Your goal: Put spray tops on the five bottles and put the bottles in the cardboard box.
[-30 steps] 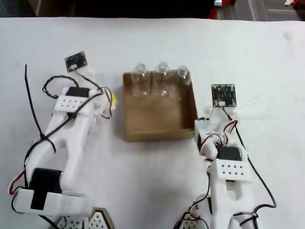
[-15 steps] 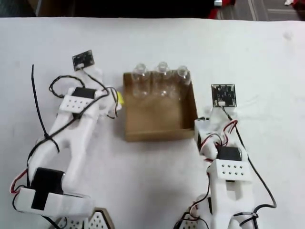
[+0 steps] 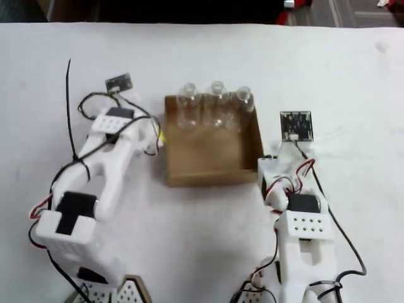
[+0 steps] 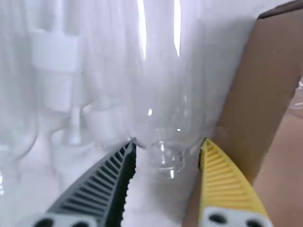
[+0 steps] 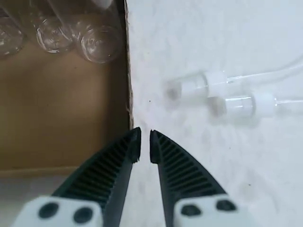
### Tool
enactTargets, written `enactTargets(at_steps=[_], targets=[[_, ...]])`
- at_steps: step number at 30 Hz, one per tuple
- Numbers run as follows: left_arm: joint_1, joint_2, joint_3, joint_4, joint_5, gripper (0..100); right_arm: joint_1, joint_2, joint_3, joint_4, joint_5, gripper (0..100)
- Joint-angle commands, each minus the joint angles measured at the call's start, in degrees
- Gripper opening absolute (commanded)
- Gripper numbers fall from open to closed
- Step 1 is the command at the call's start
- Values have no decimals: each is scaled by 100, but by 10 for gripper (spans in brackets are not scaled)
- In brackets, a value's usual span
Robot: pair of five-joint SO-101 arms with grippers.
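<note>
Three bottles (image 3: 216,104) in cardboard box (image 3: 211,158), another bottle (image 4: 161,94) in left claw (image 4: 168,143).

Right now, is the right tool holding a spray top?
No, the right tool is shut on nothing, and both spray tops lie apart from it on the table.

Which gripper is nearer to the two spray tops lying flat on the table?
Right. The right gripper is beside the spray tops; the left gripper is across the cardboard box.
</note>
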Motion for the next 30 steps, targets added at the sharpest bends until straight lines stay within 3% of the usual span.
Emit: enactTargets(at_steps=[1,8,14,21,30], targets=[[-22,31,-334,26,70,200,40,-101,-44,-101,-35,18],[-22,-4,-343,26,44,45,40,-101,-44,-101,-35,18],[-48,-31,-360,132,26,35,40,-101,-44,-101,-35,18],[-75,-514,-1363,1723,-9,35,40,-101,-44,-110,-35,18],[-75,-1473,-1978,2673,-1433,35,48,-101,-44,-110,-35,18]])
